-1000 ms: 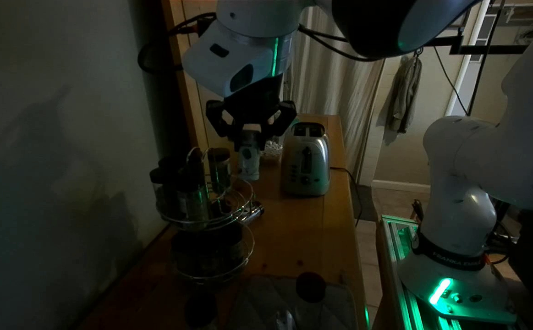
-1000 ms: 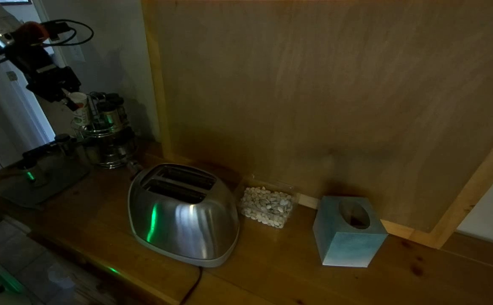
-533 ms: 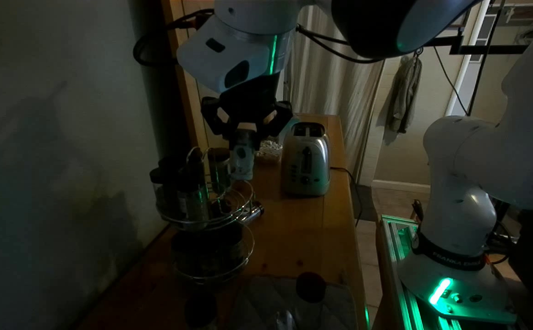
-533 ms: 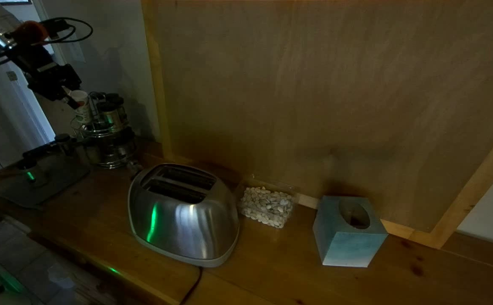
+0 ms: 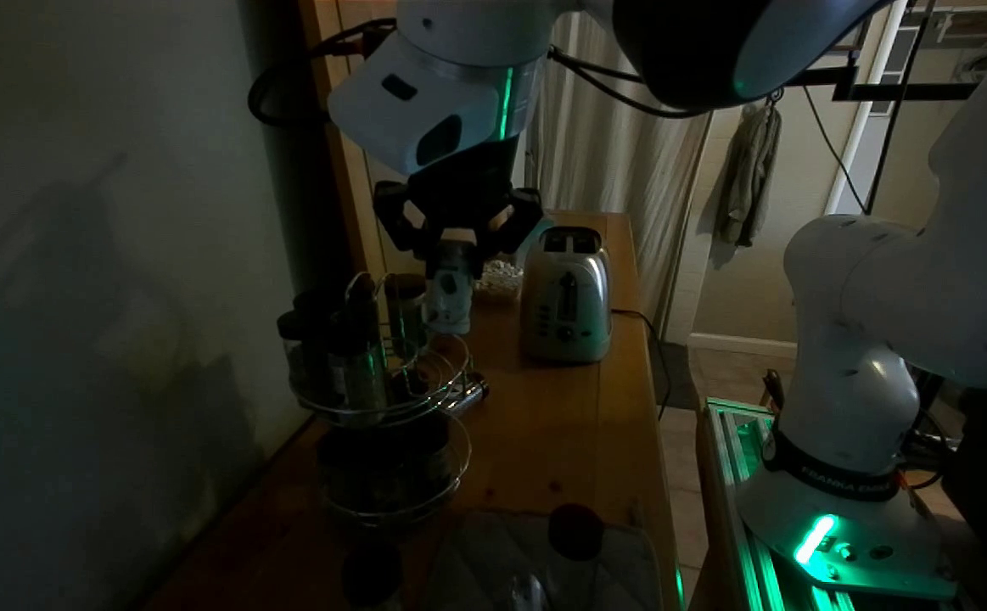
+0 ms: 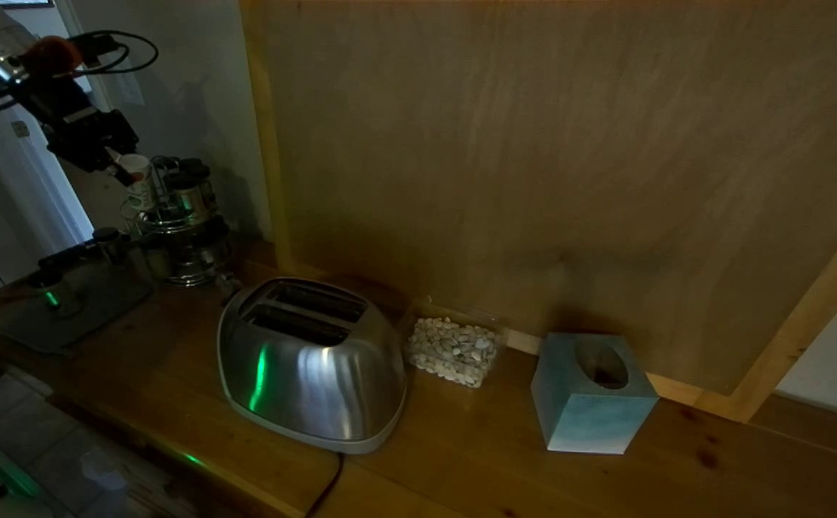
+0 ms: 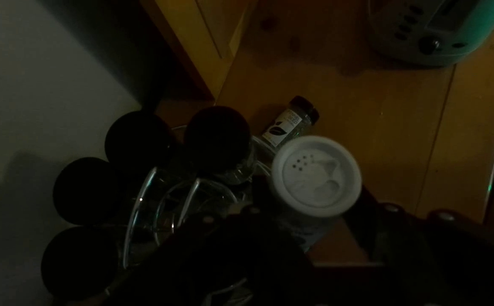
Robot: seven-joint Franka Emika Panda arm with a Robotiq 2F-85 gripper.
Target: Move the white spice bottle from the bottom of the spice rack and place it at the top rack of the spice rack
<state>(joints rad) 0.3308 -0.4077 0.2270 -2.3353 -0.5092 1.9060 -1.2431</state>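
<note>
Showing a smooth round top pierced with small holes, the white cylindrical spice bottle (image 7: 314,178) is clamped in the black two-fingered gripper (image 5: 451,265). Its lower end is at the edge of the upper tier of the round two-tier shiny-wire spice rack (image 5: 417,413); whether they touch, I cannot tell. Curved wire loops (image 7: 135,208) rise on that tier among glass jars with flat, round, black lids (image 7: 217,138). Lower, a glass jar with a dark cap and white label (image 7: 289,122) lies on its side on the smooth, honey-brown wooden counter (image 7: 391,140). Farther off stand the rounded, brushed-metal toaster (image 6: 310,388), pale pebbles (image 6: 454,349) in a clear box (image 6: 486,319), and the pale blue cube-shaped box with an oval opening (image 6: 591,414). In an exterior view, the glossy white arm (image 5: 408,110) reaches in along the top, its wrist bent so that the gripper points down.
</note>
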